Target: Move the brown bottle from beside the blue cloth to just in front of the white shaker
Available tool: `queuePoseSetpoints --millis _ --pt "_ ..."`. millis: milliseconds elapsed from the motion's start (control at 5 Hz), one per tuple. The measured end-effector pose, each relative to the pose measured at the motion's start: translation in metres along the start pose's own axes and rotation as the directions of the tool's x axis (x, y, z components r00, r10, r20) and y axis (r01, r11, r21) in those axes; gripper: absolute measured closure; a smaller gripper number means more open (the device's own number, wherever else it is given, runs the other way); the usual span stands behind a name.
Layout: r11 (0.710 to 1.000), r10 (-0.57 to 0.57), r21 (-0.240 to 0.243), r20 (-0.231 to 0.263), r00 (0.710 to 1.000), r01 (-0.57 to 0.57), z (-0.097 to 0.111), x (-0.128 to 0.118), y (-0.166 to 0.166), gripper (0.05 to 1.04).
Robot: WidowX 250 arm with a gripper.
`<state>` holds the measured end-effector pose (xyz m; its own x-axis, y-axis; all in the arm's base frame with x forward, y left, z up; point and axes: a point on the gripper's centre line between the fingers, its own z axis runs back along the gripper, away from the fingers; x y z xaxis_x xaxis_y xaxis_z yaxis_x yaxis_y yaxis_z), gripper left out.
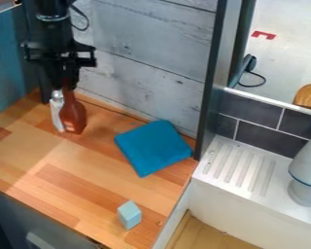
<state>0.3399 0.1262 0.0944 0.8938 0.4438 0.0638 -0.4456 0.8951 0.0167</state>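
Tool (66, 83), brown bottle (74, 116) beneath, pale bottle (57, 114) alongside

Teal folded cloth (153, 147) — matt, smooth wood counter (54, 168)

Right now the black arm (51, 17) runs off the top edge, the gripper (66, 73) hides the top of the brown bottle (74, 115), and the right edge cuts the grey fixture (307, 168) and wooden piece (310, 96)

The camera view looks down at a slant from above the near side of the blue cloth (153, 147), facing the plank wall (142, 58) behind it, at middle range.
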Motion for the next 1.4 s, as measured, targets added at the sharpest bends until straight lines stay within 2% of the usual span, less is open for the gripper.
queuePoseSetpoints --millis 200,600,800,1000,1200,1400 --pt "1.0 0.01 -0.002 -0.012 1.0 -0.01 -0.01 0.009 0.013 0.778" --pt "1.0 0.011 -0.009 -0.013 1.0 -0.011 -0.029 0.018 0.015 0.778" --pt "1.0 0.002 -0.018 -0.01 1.0 -0.002 -0.031 0.021 0.016 0.742" --pt "1.0 0.008 -0.019 -0.013 1.0 -0.009 -0.031 0.021 0.019 0.418" --pt "1.0 0.023 -0.017 -0.017 1.0 -0.023 -0.031 0.021 0.019 0.134" --pt "0.998 0.062 0.0 -0.003 0.998 -0.062 -0.01 0.017 0.021 0.077"
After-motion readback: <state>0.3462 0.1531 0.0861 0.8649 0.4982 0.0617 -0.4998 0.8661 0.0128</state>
